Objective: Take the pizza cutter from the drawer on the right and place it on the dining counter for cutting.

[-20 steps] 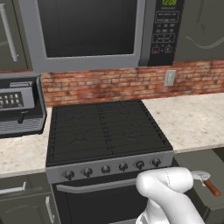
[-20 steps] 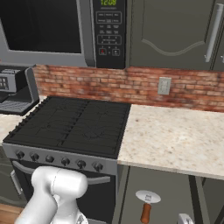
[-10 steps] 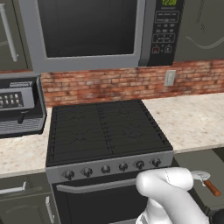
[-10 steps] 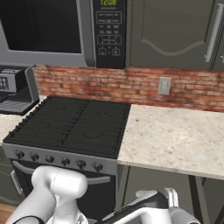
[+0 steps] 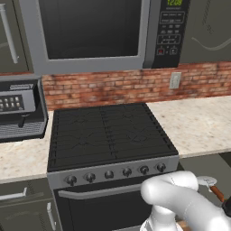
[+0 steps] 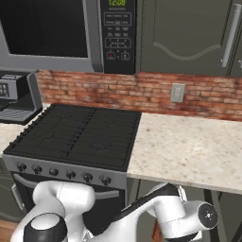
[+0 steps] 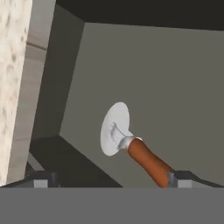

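The gripper point(image 7: 109, 178) looks down into the open drawer point(image 7: 175, 74), and its two dark fingertips point(image 7: 41, 178) stand wide apart at the bottom of the hand view, so it reads as open and holding nothing.

The pizza cutter point(image 7: 131, 146) lies flat on the drawer's grey floor, just ahead of the gripper and between the lines of its two tips, though off toward the right-hand one. In the hand view its long axis runs on a slant: the round silvery wheel is the far end, nearer the middle, and the reddish-brown handle comes back toward the gripper and ends close against the right fingertip. Whether handle and tip touch cannot be told. The coming move probably turns on this slant: the hand would likely need to roll so that the fingers close across the handle, then shift a little toward the right tip to centre on it.

In the left base view the cutter point(image 5: 212, 187) shows beyond the white arm, below the edge of the beige counter point(image 5: 198, 124) beside the stove point(image 5: 108, 135).

Counted: one pizza cutter, one open drawer, one arm with one gripper. The cutter is the one thing seen lying in the drawer.
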{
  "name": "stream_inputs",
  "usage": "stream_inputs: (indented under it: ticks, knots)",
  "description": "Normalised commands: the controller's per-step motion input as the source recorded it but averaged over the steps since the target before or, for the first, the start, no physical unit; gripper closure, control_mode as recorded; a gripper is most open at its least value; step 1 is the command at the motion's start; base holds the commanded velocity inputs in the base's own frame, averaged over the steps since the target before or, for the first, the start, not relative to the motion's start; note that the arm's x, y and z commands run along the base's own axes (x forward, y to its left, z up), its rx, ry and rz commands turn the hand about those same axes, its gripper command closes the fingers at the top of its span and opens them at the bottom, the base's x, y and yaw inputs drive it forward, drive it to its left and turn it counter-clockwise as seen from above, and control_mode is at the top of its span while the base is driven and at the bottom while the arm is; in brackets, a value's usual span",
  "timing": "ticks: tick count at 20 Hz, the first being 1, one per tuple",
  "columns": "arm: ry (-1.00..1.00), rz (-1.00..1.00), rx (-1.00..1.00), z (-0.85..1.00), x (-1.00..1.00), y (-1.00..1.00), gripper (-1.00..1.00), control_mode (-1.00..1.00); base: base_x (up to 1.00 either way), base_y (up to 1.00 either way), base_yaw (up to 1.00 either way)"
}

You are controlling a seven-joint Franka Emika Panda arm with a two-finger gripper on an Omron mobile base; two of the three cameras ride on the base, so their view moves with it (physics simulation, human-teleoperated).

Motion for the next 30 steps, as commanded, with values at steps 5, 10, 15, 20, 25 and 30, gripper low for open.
stream_inputs:
  ticks: [5,10,15,20,25,30]
  knots:
    - [0.14,0.25,-0.15,0.0,0.07,0.0,-1.0,-1.0,0.0,0.0,0.0]
    - [0.13,0.33,-0.24,-0.05,0.01,0.01,-1.0,-1.0,0.0,0.0,0.0]
    - [0.08,0.52,-0.17,-0.12,0.08,0.12,-1.0,-1.0,0.0,0.0,0.0]
    - [0.06,0.64,-0.08,-0.09,0.0,0.0,-1.0,-1.0,0.0,0.0,0.0]
    - [0.03,0.52,-0.07,-0.01,0.0,0.03,-1.0,-1.0,0.0,0.0,0.0]
    - [0.02,0.28,-0.03,-0.02,-0.02,0.47,-1.0,-1.0,0.0,0.0,0.0]
